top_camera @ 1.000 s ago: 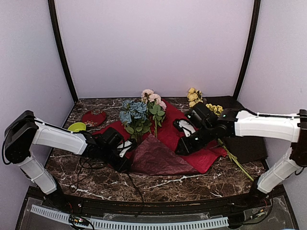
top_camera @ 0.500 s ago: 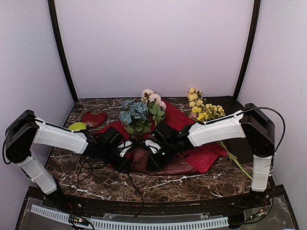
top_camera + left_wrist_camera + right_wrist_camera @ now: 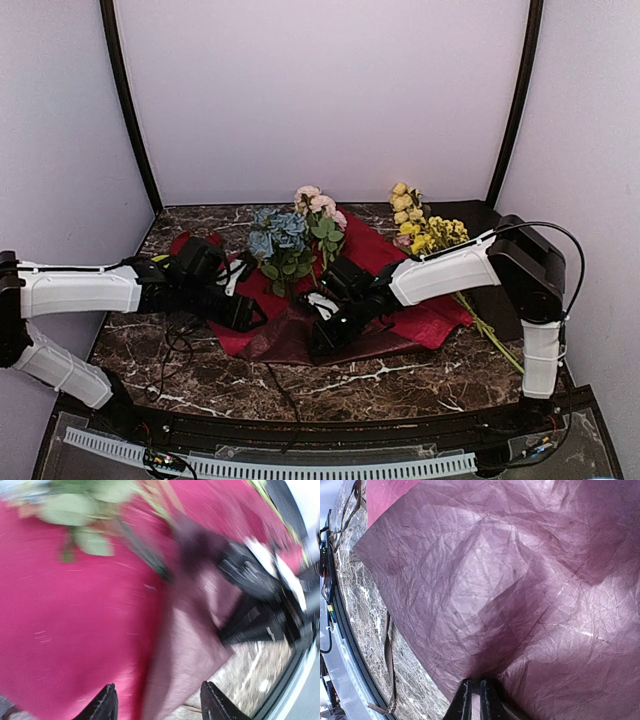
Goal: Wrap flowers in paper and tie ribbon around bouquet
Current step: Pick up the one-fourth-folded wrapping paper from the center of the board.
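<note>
The left wrist view is motion-blurred; lower stems of the flowers (image 3: 283,240) lie hidden under the paper (image 3: 272,341).

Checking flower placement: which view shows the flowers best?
Top external: the flowers show whole and sharp, stems on the paper. Left wrist catches only blurred leaves at its top edge; right wrist shows none, only crinkled paper.

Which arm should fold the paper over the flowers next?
Left. The right gripper pinches the paper at its fold, holding it in place; the left gripper hangs open, holding nothing.
</note>
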